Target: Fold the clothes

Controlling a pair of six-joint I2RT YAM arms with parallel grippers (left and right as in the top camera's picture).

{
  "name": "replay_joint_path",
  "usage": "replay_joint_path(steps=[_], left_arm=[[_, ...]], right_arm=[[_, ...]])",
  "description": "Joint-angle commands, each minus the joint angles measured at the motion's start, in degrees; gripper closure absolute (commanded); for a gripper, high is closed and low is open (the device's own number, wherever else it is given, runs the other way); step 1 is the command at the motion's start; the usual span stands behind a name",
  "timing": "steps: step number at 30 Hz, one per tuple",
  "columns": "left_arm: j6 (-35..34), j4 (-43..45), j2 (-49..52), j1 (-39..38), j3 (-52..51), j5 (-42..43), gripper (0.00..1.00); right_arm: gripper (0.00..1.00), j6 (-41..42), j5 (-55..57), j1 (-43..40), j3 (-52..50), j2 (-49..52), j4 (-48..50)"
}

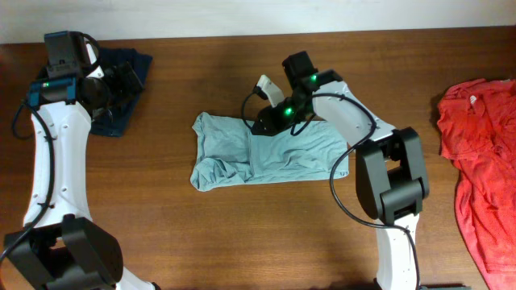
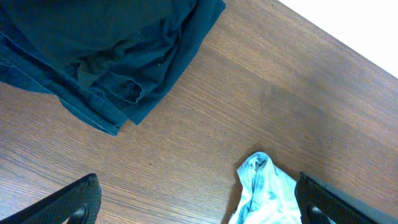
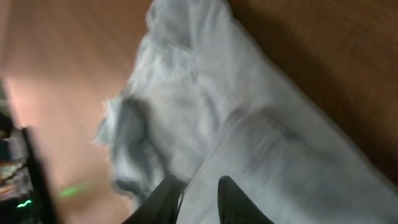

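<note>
T-shirt [image 1: 266, 153] lying free below right fingers [image 3: 239, 205], arm bent over it; left fingers [image 2: 71, 202] spread wide.

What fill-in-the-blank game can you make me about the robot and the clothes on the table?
1. The grey-teal T-shirt lies in the ____ of the table.
2. The shirt at the overhead view's right edge is coloured ____.
3. The left gripper has its jaws standing wide ____.
4. The navy garment lies beside the ____ arm.
Missing words: middle; red; open; left.
</note>
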Motion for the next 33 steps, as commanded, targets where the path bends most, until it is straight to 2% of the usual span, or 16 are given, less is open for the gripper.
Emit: replay_joint_path(steps=[1,4,9,13,19,26,29,33], left_arm=[[0.04,0.07,0.13,0.13,-0.07,-0.42,0.01],[0.04,0.07,0.13,0.13,-0.07,-0.42,0.01],[0.04,0.07,0.13,0.13,-0.07,-0.42,0.01],[0.07,0.07,0.13,0.13,-0.07,-0.42,0.01],[0.04,0.07,0.13,0.13,-0.07,-0.42,0.01],[0.04,0.07,0.13,0.13,-0.07,-0.42,0.01],[0.04,0.07,0.13,0.13,-0.07,-0.42,0.01],[0.04,0.07,0.13,0.13,-0.07,-0.42,0.01]], right_arm=[[0.73,-0.37,5.60,1.29,-4.20,0.00,5.35],[0.60,3.58,9.55,1.51,-8.20,0.00,11.80],[0.58,4.90,6.78,1.29,-10.21,-0.11,13.62],[0.53,4.70,-2.03,-0.26,-5.29,-1.97,11.23],[0.51,4.70,-0.76,-3.72,4.72,-7.45,-1.44],[0.51,4.68,10.27,-7.32,5.38,-9.60,-23.10],[0.50,3.50,14.45,-7.37,2.43,-9.51,-25.33],[0.50,3.17,14.60,-7.21,-3.28,-9.49,-22.10]])
